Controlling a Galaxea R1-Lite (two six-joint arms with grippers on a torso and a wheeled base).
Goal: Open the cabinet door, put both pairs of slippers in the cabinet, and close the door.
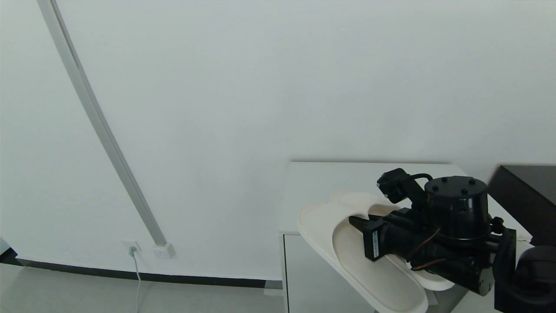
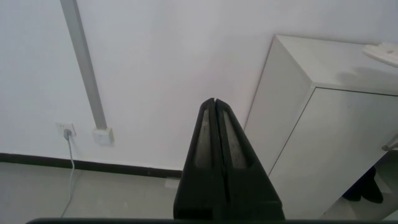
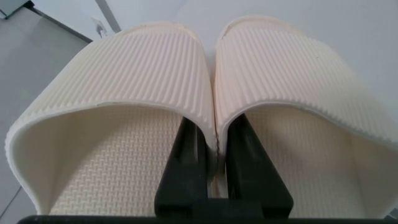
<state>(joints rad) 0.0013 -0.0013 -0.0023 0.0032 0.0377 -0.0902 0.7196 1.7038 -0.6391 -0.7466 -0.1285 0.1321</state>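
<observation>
A pair of white slippers (image 1: pixel 382 282) hangs tilted over the front edge of the white cabinet (image 1: pixel 330 178). My right gripper (image 1: pixel 356 221) is shut on them. In the right wrist view one finger sits inside each slipper, and the gripper (image 3: pixel 214 146) pinches the touching inner walls of the left slipper (image 3: pixel 149 68) and the right slipper (image 3: pixel 292 62). The cabinet door (image 1: pixel 308 278) below looks closed. My left gripper (image 2: pixel 214 102) is shut on nothing, out in front of the wall to the left of the cabinet (image 2: pixel 323 68). A slipper edge (image 2: pixel 385 53) shows above the cabinet top.
A grey conduit strip (image 1: pixel 100 126) runs down the white wall to a socket with a cable (image 1: pixel 131 248). A dark piece of furniture (image 1: pixel 525 195) stands to the right of the cabinet. Bare floor (image 1: pixel 87 291) lies left of the cabinet. Something dark (image 2: pixel 367 186) sits low by the cabinet front.
</observation>
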